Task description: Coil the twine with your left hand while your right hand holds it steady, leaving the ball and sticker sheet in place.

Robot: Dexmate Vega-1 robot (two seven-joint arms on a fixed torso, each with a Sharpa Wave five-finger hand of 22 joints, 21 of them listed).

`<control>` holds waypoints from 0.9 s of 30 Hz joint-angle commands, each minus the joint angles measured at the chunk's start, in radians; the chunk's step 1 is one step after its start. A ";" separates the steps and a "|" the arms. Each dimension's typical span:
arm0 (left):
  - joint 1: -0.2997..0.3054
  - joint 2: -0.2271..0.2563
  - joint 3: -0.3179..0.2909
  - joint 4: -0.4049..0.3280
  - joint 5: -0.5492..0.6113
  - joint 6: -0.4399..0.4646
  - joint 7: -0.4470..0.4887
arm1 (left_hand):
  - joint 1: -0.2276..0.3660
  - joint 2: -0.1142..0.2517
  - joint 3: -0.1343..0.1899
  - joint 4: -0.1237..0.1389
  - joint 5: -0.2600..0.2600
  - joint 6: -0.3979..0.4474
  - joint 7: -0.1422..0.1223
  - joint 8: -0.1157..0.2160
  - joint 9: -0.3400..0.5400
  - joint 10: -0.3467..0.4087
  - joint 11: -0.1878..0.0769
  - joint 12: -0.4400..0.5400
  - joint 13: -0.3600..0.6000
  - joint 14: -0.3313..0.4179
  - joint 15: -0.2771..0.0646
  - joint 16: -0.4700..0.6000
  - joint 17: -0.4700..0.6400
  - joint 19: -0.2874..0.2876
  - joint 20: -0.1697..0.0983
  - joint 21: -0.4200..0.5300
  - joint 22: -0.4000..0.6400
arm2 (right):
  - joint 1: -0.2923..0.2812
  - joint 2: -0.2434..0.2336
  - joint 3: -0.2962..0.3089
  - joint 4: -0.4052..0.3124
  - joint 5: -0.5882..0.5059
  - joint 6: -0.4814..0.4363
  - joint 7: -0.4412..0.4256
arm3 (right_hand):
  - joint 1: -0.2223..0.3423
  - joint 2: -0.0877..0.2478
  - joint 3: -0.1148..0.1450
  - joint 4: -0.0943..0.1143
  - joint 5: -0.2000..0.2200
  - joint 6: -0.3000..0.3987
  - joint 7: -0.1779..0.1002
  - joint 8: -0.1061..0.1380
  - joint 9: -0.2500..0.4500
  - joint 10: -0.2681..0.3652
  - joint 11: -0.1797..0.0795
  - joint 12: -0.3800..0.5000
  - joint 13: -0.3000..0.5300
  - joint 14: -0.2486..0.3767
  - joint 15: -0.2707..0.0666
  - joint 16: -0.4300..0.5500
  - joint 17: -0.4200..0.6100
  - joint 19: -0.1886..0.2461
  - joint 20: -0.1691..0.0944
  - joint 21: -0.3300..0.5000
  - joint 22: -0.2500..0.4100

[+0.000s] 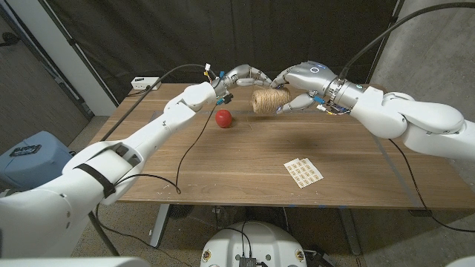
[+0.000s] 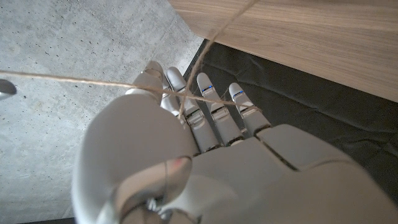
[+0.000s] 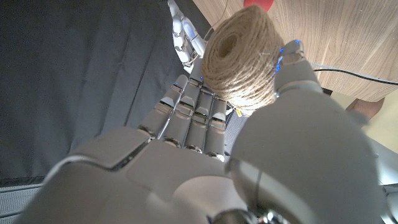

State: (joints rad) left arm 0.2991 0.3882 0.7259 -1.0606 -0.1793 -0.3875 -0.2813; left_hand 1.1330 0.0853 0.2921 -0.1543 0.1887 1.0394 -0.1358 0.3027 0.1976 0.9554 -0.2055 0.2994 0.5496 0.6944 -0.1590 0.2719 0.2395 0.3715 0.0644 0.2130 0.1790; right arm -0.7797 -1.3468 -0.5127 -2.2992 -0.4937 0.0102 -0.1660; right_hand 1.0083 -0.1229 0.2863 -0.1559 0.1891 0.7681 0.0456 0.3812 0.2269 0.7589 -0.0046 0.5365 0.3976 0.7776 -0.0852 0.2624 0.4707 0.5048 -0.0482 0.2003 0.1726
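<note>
twine spool [image 1: 267, 100]: held above the far middle of the table [image 1: 245, 167], clear of the surface, between the two hands. in the right wrist view the spool [image 3: 239, 53] sits end-on, its wound core hole facing the camera.

right hand [image 1: 303, 87]: fingers clamped on the spool. in the right wrist view the fingers [image 3: 193, 106] run along one side of the spool and the thumb presses the opposite side.

left hand [image 1: 236, 80]: raised just beside the spool on the robot's left. in the left wrist view a loose strand [image 2: 93, 81] of twine crosses the fingers [image 2: 211, 106], which are extended and close together. a second strand runs off toward the table edge. the strands wrap over the fingers; the left hand [image 2: 205, 162] therefore carries the twine on its fingers rather than in a closed fist.

ball [image 1: 223, 118]: red, resting on the table, near and below the left hand, apart from both hands.

sticker sheet [image 1: 303, 172]: lying flat on the table toward the robot's right and the near edge, well apart from the ball and from the spool.

black cable [image 1: 185, 148]: trails from the left arm across the table surface to its near edge.
</note>
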 commanded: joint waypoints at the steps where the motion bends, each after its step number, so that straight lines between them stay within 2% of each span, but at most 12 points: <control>1: 0.014 0.007 0.002 -0.019 0.001 0.018 0.009 | 0.006 0.002 -0.004 0.001 0.004 -0.004 0.000 0.000 0.004 -0.003 -0.004 0.000 0.003 0.001 0.004 0.000 0.004 -0.001 0.004 -0.001 0.006 | -0.009 -0.017 0.016 -0.011 -0.009 -0.008 -0.029 | 0.118 0.130 0.004 0.004 0.006 0.183 -0.178 0.003 0.005 0.157 -0.149 0.007 0.002 0.009 -0.139 -0.003 0.003 0.003 -0.010 0.000 0.003; 15: 0.012 -0.004 0.007 0.001 0.002 0.023 0.011 | 0.006 0.003 -0.005 0.002 0.004 -0.003 0.000 0.000 0.004 -0.002 -0.004 -0.001 0.003 0.000 0.004 -0.001 0.005 -0.001 0.005 0.000 0.006 | -0.009 -0.029 0.030 -0.010 -0.019 -0.010 -0.057 | 0.117 0.132 0.001 0.005 0.006 0.186 -0.178 0.004 0.005 0.157 -0.148 0.005 0.002 0.012 -0.140 -0.001 0.007 0.003 -0.011 0.000 0.003; 27: -0.003 -0.031 0.010 0.066 -0.002 0.004 0.000 | 0.007 0.004 -0.005 0.002 0.005 -0.003 0.001 0.000 0.005 -0.002 -0.004 -0.002 0.004 0.001 0.005 -0.002 0.004 -0.001 0.006 0.000 0.006 | 0.023 -0.001 0.024 0.011 -0.045 0.003 -0.051 | 0.117 0.133 0.000 0.005 0.005 0.185 -0.177 0.004 0.005 0.158 -0.146 0.005 0.002 0.013 -0.140 -0.001 0.010 0.002 -0.011 0.000 0.003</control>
State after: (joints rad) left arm 0.3070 0.3763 0.7331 -1.0398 -0.1787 -0.3685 -0.2732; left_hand 1.1330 0.0853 0.2922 -0.1544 0.1887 1.0395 -0.1358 0.3028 0.1976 0.9555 -0.2055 0.2997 0.5493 0.6946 -0.1588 0.2720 0.2393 0.3715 0.0643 0.2130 0.1845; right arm -0.7811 -1.3679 -0.4862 -2.3044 -0.5203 0.0019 -0.2186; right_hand 1.0040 -0.1185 0.2849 -0.1573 0.1880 0.7680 0.0455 0.3812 0.2272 0.7589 -0.0047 0.5364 0.3964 0.7833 -0.0874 0.2624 0.4754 0.5048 -0.0482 0.2003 0.1726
